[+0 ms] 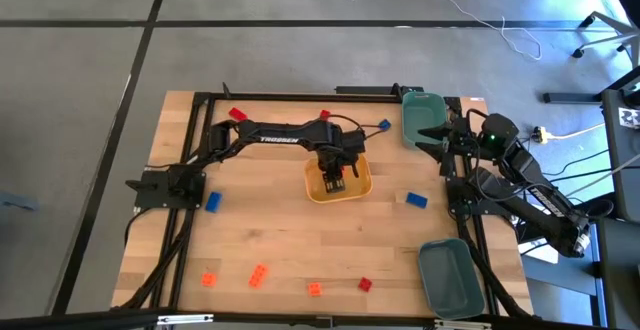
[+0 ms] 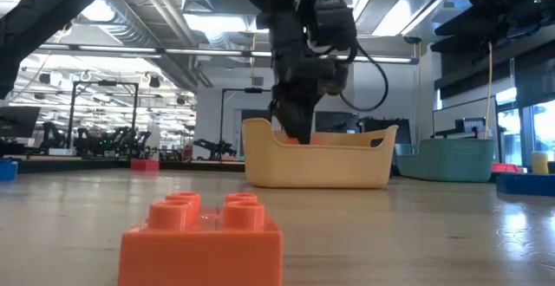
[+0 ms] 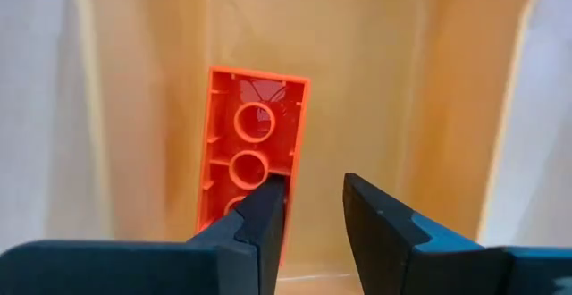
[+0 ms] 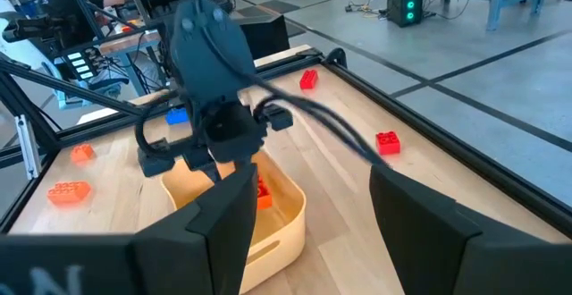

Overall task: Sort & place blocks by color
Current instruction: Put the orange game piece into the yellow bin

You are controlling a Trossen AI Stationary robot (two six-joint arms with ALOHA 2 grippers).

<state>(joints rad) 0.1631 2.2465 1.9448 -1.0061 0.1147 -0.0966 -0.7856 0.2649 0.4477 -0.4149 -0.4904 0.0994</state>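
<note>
One orange block (image 3: 253,147) lies in the yellow tray (image 1: 360,181), its long axis running away from the left gripper (image 3: 313,207). We see the fingers open, holding nothing, one tip overlapping the block's near end. Right gripper (image 4: 308,214) waits open beside the surface's (image 1: 320,245) right edge.

Yellow-orange tray (image 1: 362,182) holds one orange brick (image 3: 253,143). Table (image 1: 300,240): pale wood, black frame. Loose bricks: red (image 1: 237,114), blue (image 1: 416,200), orange (image 1: 259,275). Two bins (image 1: 450,275) teal. Both arms dark.
</note>
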